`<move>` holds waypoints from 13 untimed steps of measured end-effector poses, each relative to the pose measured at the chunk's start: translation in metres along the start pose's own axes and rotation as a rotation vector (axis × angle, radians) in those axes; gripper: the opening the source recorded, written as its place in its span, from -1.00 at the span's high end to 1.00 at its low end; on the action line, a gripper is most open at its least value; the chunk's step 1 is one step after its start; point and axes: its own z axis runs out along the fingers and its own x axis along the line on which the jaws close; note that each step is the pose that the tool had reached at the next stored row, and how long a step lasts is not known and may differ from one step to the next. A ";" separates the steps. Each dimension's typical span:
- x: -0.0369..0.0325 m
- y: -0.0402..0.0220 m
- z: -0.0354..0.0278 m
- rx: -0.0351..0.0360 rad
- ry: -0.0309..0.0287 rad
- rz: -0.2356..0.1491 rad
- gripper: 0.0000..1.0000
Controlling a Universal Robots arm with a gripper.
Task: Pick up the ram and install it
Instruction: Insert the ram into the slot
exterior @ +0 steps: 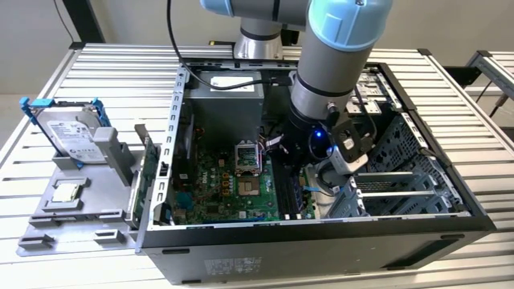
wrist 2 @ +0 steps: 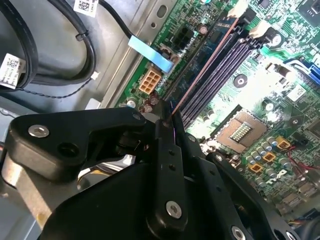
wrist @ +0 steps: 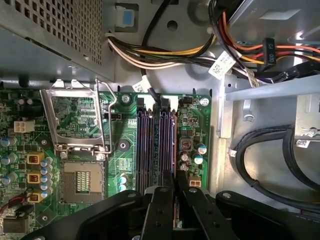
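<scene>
The ram [wrist 2: 201, 74] shows edge-on as a thin dark stick with a coppery edge, lying along the outermost of the long black motherboard slots [wrist 2: 222, 67]. In the first wrist view the ram [wrist: 175, 150] runs beside the slots [wrist: 150, 145]. My gripper [wrist 2: 167, 119] [wrist: 175, 192] is shut on the ram's near end, one black finger [wrist: 160, 205] on each side of it. In the exterior view the gripper [exterior: 295, 180] reaches down inside the open computer case [exterior: 321, 241], over the motherboard's slot area.
An open CPU socket [wrist: 80, 177] with its raised metal frame lies beside the slots. Cable bundles [wrist: 200, 50] and black cables [wrist 2: 60, 55] crowd the case wall. The drive cage [exterior: 401, 171] stands close to the arm. A silver hard drive [exterior: 72, 139] rests on a grey tray [exterior: 80, 208] outside the case.
</scene>
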 end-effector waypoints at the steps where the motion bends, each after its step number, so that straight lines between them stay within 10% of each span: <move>1: 0.0000 -0.0001 0.0001 0.0004 0.0003 0.000 1.00; 13: 0.0002 0.0006 -0.0114 0.0064 0.0007 0.003 1.00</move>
